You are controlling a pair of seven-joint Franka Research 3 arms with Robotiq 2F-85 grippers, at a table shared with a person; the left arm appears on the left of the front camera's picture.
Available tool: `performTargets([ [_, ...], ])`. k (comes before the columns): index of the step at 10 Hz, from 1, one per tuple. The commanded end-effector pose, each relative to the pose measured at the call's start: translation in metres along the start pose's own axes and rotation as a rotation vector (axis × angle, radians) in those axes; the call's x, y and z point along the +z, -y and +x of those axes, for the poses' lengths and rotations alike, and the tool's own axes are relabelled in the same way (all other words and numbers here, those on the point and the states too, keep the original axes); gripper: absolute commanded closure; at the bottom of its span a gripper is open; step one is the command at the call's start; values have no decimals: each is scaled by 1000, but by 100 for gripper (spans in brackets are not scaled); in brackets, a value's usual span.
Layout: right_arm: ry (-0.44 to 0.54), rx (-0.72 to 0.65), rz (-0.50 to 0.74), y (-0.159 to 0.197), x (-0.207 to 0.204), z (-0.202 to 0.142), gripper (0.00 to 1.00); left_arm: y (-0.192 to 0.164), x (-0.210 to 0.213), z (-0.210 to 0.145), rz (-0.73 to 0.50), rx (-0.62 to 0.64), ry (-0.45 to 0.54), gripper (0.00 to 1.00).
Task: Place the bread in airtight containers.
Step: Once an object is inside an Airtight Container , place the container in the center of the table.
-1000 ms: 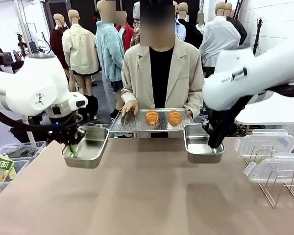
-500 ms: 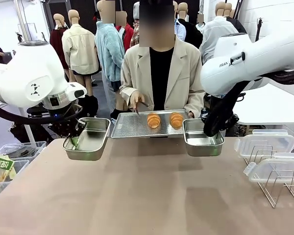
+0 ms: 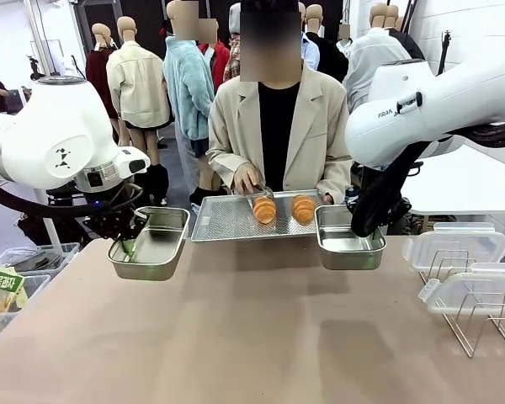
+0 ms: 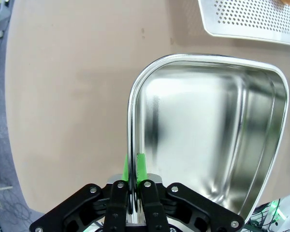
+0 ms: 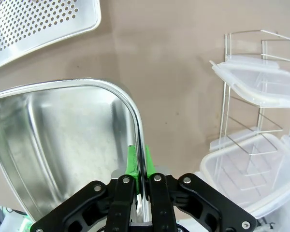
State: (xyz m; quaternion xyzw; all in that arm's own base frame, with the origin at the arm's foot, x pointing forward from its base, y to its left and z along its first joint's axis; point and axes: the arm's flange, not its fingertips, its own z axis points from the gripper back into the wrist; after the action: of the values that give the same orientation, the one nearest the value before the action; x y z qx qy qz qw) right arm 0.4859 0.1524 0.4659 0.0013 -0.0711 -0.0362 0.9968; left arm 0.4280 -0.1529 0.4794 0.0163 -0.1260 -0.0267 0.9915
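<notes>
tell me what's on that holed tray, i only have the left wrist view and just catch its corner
observer: two rolls, a left roll and a right roll, lie on the tray; a person's hand is at the left one
operator: is the right arm holding anything
observer: the right gripper is shut on the rim of a second steel box, empty inside
operator: where are the lids
observer: two clear lids rest on a wire rack, off to the robot's right
</notes>
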Motion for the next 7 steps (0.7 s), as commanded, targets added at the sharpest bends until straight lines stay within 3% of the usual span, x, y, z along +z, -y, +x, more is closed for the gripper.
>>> performTargets([
  [1,25,-7,8,2,0,-4,100,-2,4,2,12,-8,11,100],
  [7,25,-7,8,2,0,-4,100,-2,4,2,12,-8,11,100],
])
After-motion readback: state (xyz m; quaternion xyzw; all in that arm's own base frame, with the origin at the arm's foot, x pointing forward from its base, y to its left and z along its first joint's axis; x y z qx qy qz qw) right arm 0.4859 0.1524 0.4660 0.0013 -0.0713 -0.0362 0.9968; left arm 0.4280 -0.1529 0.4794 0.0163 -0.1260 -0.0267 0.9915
